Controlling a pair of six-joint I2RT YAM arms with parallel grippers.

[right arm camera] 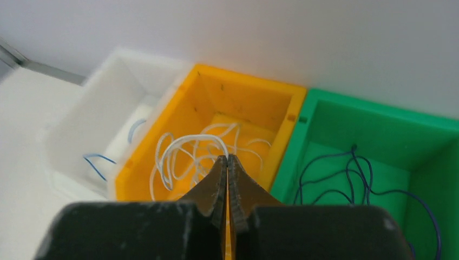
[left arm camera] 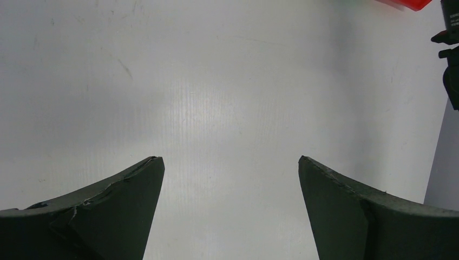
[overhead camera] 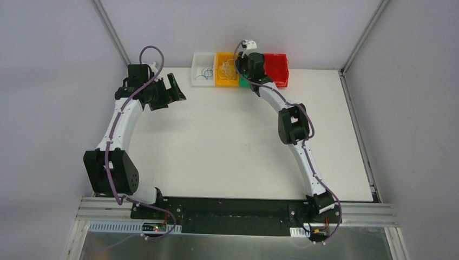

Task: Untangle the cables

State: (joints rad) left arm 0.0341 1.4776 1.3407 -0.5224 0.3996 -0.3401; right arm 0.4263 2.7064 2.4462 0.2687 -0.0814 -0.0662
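My right gripper (right arm camera: 227, 157) is shut, with a thin white cable (right arm camera: 192, 138) pinched at its tips and arcing down into the yellow bin (right arm camera: 246, 84). Several more white cables (right arm camera: 162, 168) lie looped in that bin. Dark blue cables (right arm camera: 352, 173) curl in the green bin (right arm camera: 379, 111). A light blue cable (right arm camera: 96, 162) lies in the white bin (right arm camera: 103, 114). In the top view the right gripper (overhead camera: 242, 64) hangs over the bins at the table's far edge. My left gripper (left arm camera: 229, 158) is open and empty above bare table, also seen far left in the top view (overhead camera: 176, 89).
Four bins stand in a row at the far edge: white (overhead camera: 203, 81), yellow (overhead camera: 227, 82), green (overhead camera: 245, 83), red (overhead camera: 276, 69). The red bin's corner (left arm camera: 411, 4) shows in the left wrist view. Walls and metal frame posts close in the table.
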